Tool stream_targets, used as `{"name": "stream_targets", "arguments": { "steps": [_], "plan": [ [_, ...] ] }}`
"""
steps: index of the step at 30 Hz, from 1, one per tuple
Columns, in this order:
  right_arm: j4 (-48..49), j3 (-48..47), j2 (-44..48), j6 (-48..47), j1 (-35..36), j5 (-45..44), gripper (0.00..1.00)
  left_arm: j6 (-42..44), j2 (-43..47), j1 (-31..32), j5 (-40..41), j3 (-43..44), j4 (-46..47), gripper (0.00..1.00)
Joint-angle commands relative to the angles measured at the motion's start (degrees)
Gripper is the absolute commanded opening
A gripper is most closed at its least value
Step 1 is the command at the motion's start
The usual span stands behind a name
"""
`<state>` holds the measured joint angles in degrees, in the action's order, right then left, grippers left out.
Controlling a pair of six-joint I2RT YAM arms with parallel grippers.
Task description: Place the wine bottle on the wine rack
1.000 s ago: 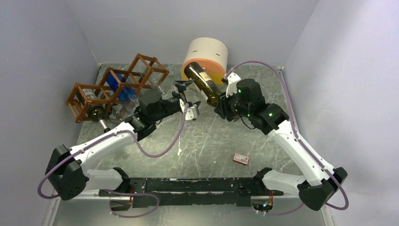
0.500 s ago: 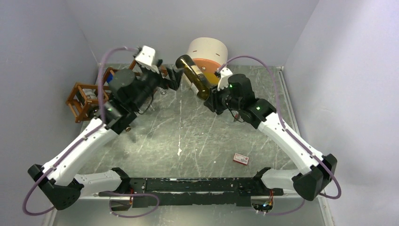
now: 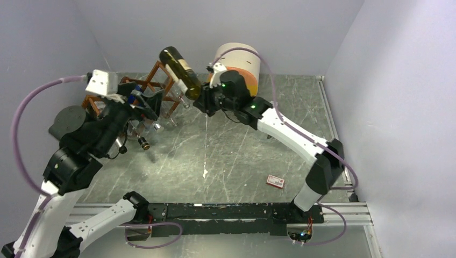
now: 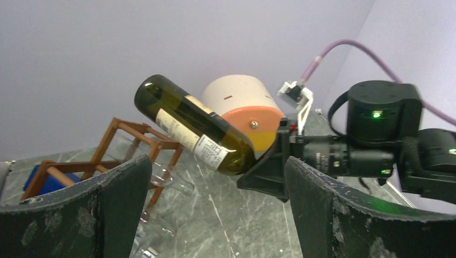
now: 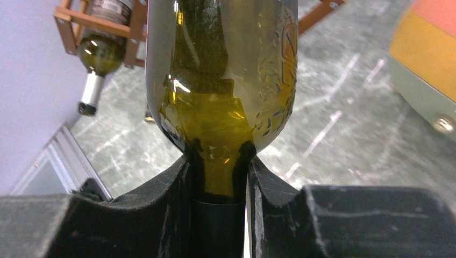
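The wine bottle (image 3: 179, 68) is dark green with a pale label and hangs tilted in the air, base up and to the left. My right gripper (image 3: 201, 98) is shut on its neck (image 5: 219, 177). The bottle's base sits just above the right end of the wine rack (image 3: 163, 79), a reddish-brown lattice partly hidden behind my left arm. In the left wrist view the bottle (image 4: 193, 126) lies beyond my open, empty left gripper (image 4: 218, 180), with the rack (image 4: 134, 142) below left. My left gripper (image 3: 146, 103) hovers in front of the rack.
A round cream-and-orange cabinet (image 3: 239, 63) stands at the back behind my right wrist. The rack holds other bottles: a dark one (image 5: 99, 54) and clear ones (image 4: 172, 183). A small red box (image 3: 275, 181) lies on the table at the front right.
My right arm has carried the bottle left and upward from in front of the cabinet to above the rack. My left arm has swung up and back to the left, still open.
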<state>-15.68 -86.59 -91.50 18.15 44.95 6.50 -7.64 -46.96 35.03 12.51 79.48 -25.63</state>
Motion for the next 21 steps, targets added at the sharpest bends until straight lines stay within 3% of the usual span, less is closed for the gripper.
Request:
{"name": "stream_targets", "arguments": {
  "steps": [1, 10, 21],
  "plan": [
    [14.46, -9.06, -5.71, 2.48, 2.59, -1.78, 0.0, 2.76, 2.0, -0.23, 3.88, -1.06, -3.05, 0.97],
    [9.26, -29.48, -23.09, 3.46, 4.21, -2.35, 0.0, 1.79, 1.03, -0.24, 6.99, -0.07, -6.73, 0.97],
    [2.79, -42.28, -34.85, 3.81, 4.81, 1.23, 0.0, 1.15, 2.34, -0.17, 7.5, -2.19, -6.21, 0.97]
  ]
}}
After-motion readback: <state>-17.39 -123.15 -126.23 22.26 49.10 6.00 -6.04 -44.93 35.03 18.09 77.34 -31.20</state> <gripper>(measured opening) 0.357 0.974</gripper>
